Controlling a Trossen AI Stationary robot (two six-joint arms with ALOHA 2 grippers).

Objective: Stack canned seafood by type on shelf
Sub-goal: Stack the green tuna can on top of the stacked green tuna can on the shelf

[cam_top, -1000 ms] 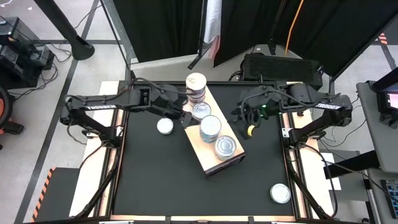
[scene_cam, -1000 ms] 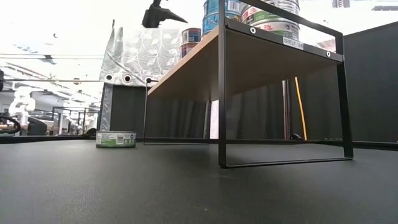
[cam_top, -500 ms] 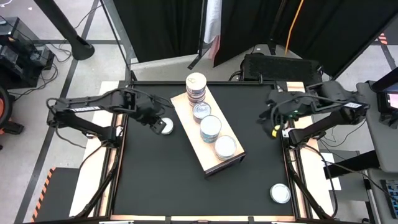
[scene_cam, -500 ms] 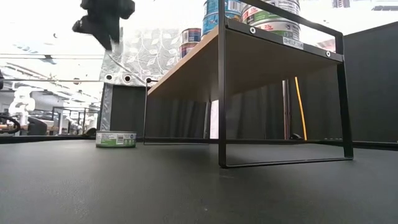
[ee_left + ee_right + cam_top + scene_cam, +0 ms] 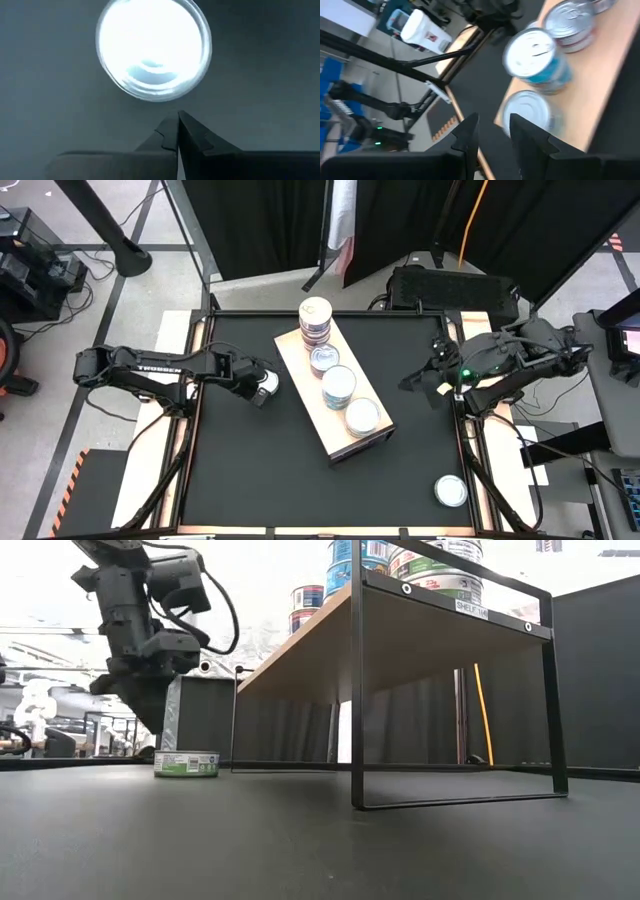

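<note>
The shelf (image 5: pixel 314 406) is a pale wood board on a black wire frame, set slantwise mid-table. Along its top stand several stacks of canned seafood (image 5: pixel 338 386), the tallest (image 5: pixel 315 315) at its far end. One tin (image 5: pixel 267 380) with a green label (image 5: pixel 187 762) rests flat on the black tabletop left of the shelf. My left gripper (image 5: pixel 178 131) is shut and points steeply down just short of that tin's rim on its left side (image 5: pixel 152 728). My right gripper (image 5: pixel 492 129) hangs open and high by the table's right edge (image 5: pixel 413 383), with nothing between its fingers.
Another tin (image 5: pixel 450 490) lies on the tabletop at the near right corner. Bare black tabletop spreads in front of the shelf. Black curtains and equipment stand beyond the far edge.
My left gripper has left the shelf's far end, gone toward the table's left edge and dropped steeply down to the tin on the tabletop, tipping downward as it went. My right gripper has drawn away from the shelf toward the table's right edge and rolled.
</note>
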